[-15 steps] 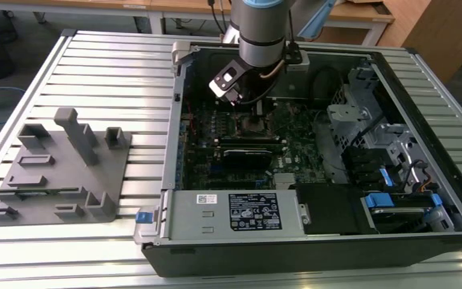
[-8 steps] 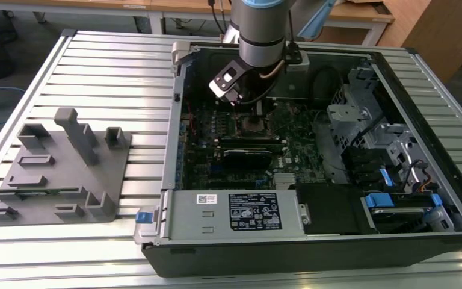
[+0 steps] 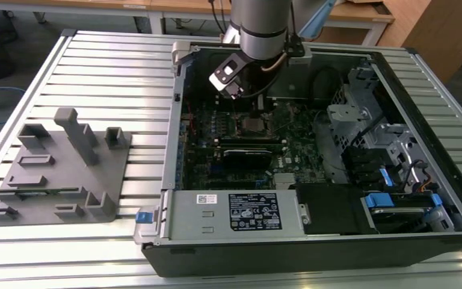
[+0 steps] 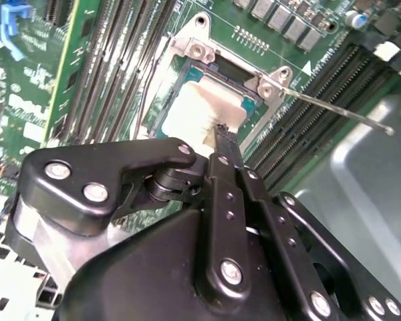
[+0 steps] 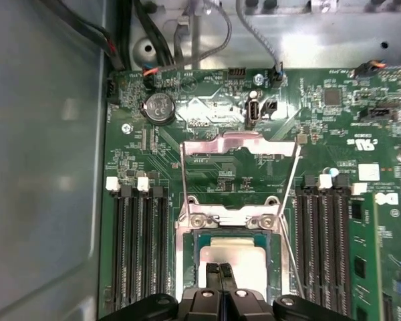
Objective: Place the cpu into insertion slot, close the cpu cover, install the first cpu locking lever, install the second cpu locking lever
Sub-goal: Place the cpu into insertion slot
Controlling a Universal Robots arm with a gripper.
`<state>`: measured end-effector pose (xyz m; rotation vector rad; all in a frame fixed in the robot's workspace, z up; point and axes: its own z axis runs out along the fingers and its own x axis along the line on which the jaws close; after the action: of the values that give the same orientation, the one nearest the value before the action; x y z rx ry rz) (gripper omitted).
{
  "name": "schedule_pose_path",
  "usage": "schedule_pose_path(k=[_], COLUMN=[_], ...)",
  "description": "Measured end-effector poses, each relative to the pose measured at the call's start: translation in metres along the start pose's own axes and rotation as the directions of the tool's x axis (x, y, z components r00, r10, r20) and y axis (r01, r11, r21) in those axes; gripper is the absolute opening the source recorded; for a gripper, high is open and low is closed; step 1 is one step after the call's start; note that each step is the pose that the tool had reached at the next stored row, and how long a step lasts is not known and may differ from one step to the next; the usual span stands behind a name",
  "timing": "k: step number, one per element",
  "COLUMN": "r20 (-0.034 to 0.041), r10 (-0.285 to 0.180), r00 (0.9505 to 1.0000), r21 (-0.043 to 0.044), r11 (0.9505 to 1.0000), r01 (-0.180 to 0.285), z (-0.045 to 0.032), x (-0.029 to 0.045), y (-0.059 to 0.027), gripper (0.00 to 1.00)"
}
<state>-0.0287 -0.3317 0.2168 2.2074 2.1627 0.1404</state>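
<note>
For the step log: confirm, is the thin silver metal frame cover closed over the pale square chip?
No, the first wrist view shows the silver cpu cover standing open, leaving the cpu bare.

A slatted metal table (image 3: pixel 103 72) stands before wooden desks (image 3: pixel 360 13) on grey floor (image 3: pixel 43 24).

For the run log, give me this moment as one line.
cpu in insertion slot | cpu cover open | locking lever unlatched | gripper shut, tips at cpu face
</note>
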Motion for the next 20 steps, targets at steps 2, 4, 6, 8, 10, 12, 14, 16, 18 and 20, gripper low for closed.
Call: schedule_pose_path(k=[2, 4, 6, 8, 10, 12, 14, 16, 18, 20], r20=[0.0001, 0.0, 0.0001, 0.0025, 0.005, 0.0078, 0.0101, 0.013, 0.021, 0.0288], r10=[0.0, 0.0, 0.0, 0.008, 0.019, 0.028, 0.036, 0.038, 0.04, 0.042], r00=[1.0, 1.0, 1.0, 1.0, 0.9998, 0.9996, 0.9993, 0.9992, 0.999, 0.9987], r21=[0.0, 0.0, 0.0, -0.0002, -0.0006, -0.001, -0.0013, -0.0012, 0.0028, 0.0115], r11=[1.0, 1.0, 1.0, 1.0, 0.9998, 0.9996, 0.9994, 0.9993, 0.9992, 0.999], r01=[0.0, 0.0, 0.0, -0.008, -0.019, -0.028, -0.036, -0.038, -0.04, -0.042], z=[-0.0051, -0.0058, -0.0058, -0.0057, -0.0056, -0.0055, -0.0054, -0.0053, -0.0053, -0.0053], x=[0.0001, 0.0002, 0.0002, 0.0, -0.0004, -0.0007, -0.0012, -0.0013, -0.0019, -0.0027], y=[0.0005, 0.0006, 0.0006, 0.0006, 0.0005, 0.0005, 0.0006, 0.0006, 0.0007, 0.0006], gripper=[0.11, 0.11, 0.11, 0.11, 0.11, 0.11, 0.11, 0.11, 0.11, 0.11])
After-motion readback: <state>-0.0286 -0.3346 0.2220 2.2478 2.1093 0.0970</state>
